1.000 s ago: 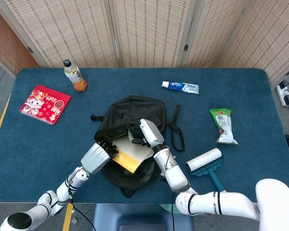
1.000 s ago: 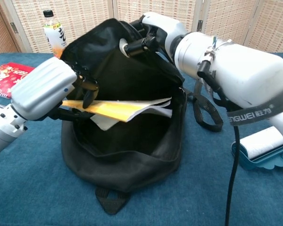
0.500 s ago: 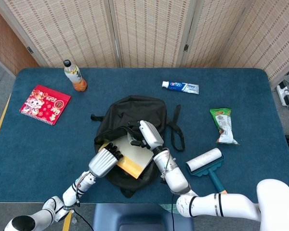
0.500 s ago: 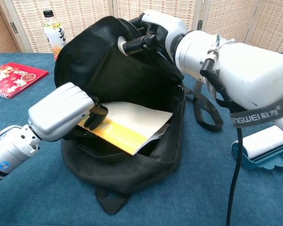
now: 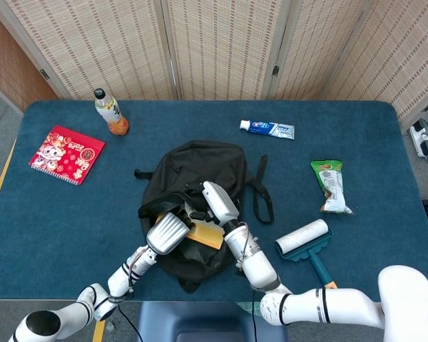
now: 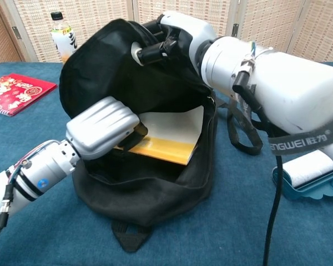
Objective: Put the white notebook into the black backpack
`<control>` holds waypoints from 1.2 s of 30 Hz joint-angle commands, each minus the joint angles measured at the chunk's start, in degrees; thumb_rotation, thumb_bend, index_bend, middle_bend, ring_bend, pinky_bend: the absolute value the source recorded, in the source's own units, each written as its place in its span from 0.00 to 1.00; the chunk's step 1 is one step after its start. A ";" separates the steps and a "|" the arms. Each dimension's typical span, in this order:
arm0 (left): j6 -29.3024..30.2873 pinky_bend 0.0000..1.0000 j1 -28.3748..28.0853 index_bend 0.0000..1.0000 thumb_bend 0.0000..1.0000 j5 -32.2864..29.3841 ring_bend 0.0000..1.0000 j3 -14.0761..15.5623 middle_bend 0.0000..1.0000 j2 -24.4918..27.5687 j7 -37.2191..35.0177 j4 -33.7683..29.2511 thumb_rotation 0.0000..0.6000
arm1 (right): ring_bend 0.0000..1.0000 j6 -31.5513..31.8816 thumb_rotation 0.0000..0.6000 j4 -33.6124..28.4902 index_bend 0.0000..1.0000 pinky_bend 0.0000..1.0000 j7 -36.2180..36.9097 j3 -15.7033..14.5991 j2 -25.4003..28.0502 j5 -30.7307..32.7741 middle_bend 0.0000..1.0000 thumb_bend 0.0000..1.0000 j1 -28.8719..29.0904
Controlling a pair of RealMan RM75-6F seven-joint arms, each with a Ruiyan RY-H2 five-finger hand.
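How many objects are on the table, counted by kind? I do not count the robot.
Backpack: 1
Notebooks: 2, white notebook and red notebook
Bottle: 1
Toothpaste tube: 1
Snack packet: 1
Lint roller: 1
Total: 7

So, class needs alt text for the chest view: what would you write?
A left robot hand pushes a white notebook with a yellow edge into an open black backpack, while the right robot hand holds the bag's top flap up. A red booklet and bottle sit behind.
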 commanded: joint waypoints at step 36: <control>-0.26 0.37 7.22 0.23 0.03 -7.86 0.32 -1.60 0.33 15.99 12.37 -34.10 1.00 | 0.38 0.97 1.00 3.61 0.79 0.23 1.29 0.68 -0.81 0.09 0.50 0.69 -0.77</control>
